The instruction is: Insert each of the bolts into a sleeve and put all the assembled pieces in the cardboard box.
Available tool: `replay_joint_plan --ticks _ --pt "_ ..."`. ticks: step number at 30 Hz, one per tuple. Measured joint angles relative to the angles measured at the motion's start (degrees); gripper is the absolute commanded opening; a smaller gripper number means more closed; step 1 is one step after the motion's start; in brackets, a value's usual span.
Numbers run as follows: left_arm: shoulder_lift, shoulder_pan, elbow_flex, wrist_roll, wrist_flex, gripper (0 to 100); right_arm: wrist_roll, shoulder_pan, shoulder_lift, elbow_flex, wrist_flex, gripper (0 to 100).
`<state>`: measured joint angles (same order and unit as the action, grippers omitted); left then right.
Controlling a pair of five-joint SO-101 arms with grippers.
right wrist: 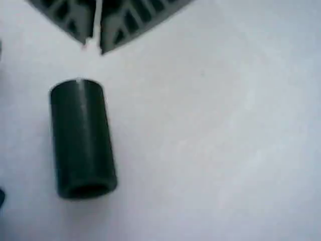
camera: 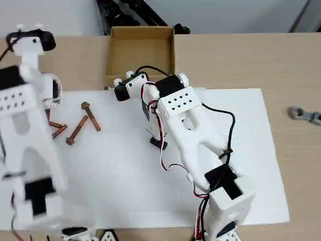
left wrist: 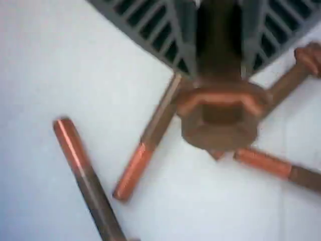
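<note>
So, barely started: L jaws gripped one bolt (left wrist: 218, 113), other bolts (left wrist: 131, 171) loose beneath them; R jaws near-closed & empty, sleeve (right wrist: 83, 140) just off their tips; cardboard box (camera: 142, 47) held nothing.

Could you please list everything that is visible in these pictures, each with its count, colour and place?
table: one, light wood, under everything
white sheet: one, white, spread on the table
cardboard box: one, brown, open, on the table just beyond the sheet's far edge
loose bolts: four, copper, lying on the white sheet near the left gripper
held bolt: one, copper, in the left gripper
sleeve: one in full view, dark, lying on the sheet close to the right gripper, not touching it; dark parts of others at the right wrist view's left edge
metal piece: one, grey, on bare table; kind unclear
left gripper: grey fingers, shut on the held bolt
right gripper: grey fingers, shut, holding nothing
</note>
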<state>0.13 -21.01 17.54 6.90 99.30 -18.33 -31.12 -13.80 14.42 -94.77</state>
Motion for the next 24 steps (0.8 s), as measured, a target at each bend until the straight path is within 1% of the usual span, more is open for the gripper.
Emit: replay_joint_plan --ticks 8,11,14,17,20,24 --pt "-31.1 0.0 -20.8 0.0 -1.0 0 0.0 0.0 -6.4 0.0 0.0 0.4" --pt "-42.0 0.0 -27.3 -1.8 -1.4 0 0.0 0.0 -9.5 0.0 0.0 0.5" --pt "-51.0 0.0 -32.9 -3.3 -3.8 0 0.0 0.0 -10.5 0.0 0.1 0.5" --pt "-57.7 0.0 -36.1 -5.2 -4.8 0 0.0 0.0 -10.5 0.0 0.1 0.5" --pt "-62.1 0.0 -36.2 -6.3 -4.8 0 -0.8 0.0 -10.5 1.9 0.1 0.9" --pt "-63.4 0.0 -36.5 -6.3 -4.8 0 -3.3 0.0 -10.5 5.1 0.1 9.2"
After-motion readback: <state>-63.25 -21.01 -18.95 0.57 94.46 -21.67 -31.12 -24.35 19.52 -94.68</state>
